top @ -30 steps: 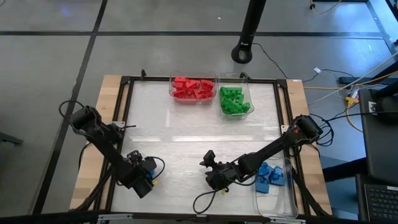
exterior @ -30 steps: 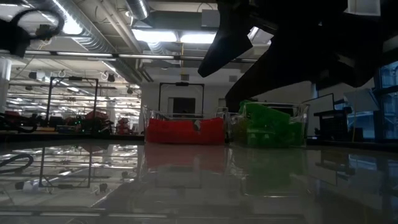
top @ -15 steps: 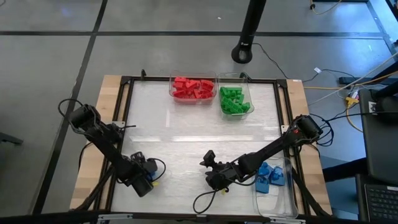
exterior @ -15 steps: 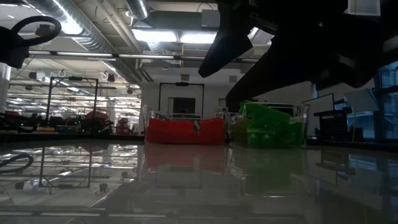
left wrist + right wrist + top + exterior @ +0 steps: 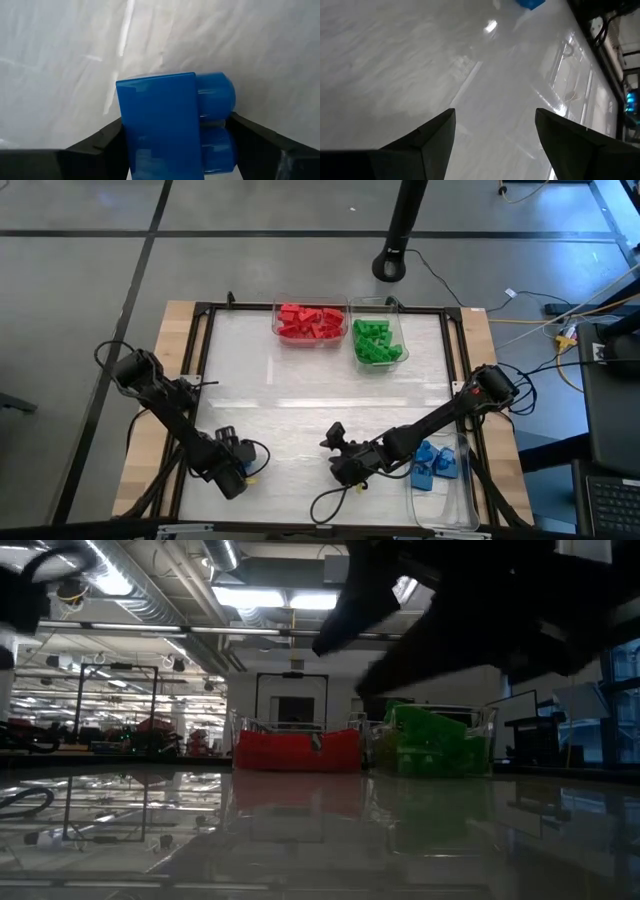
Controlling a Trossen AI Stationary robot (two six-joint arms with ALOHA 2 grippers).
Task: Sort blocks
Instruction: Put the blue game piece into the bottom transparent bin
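Near the table's front-left corner, the left gripper [image 5: 175, 150] clasps a blue brick [image 5: 170, 125] between its fingers, the pick-up step, so next comes lifting it toward the blue bin [image 5: 462, 490].

A grey concrete floor [image 5: 80, 290] with dark seams surrounds the wooden-edged table [image 5: 478, 330]. A black pole base [image 5: 390, 265] stands behind it, with cables trailing right. In the low view, long ceiling lights [image 5: 270, 598] and ducts [image 5: 150, 585] run over distant workbenches
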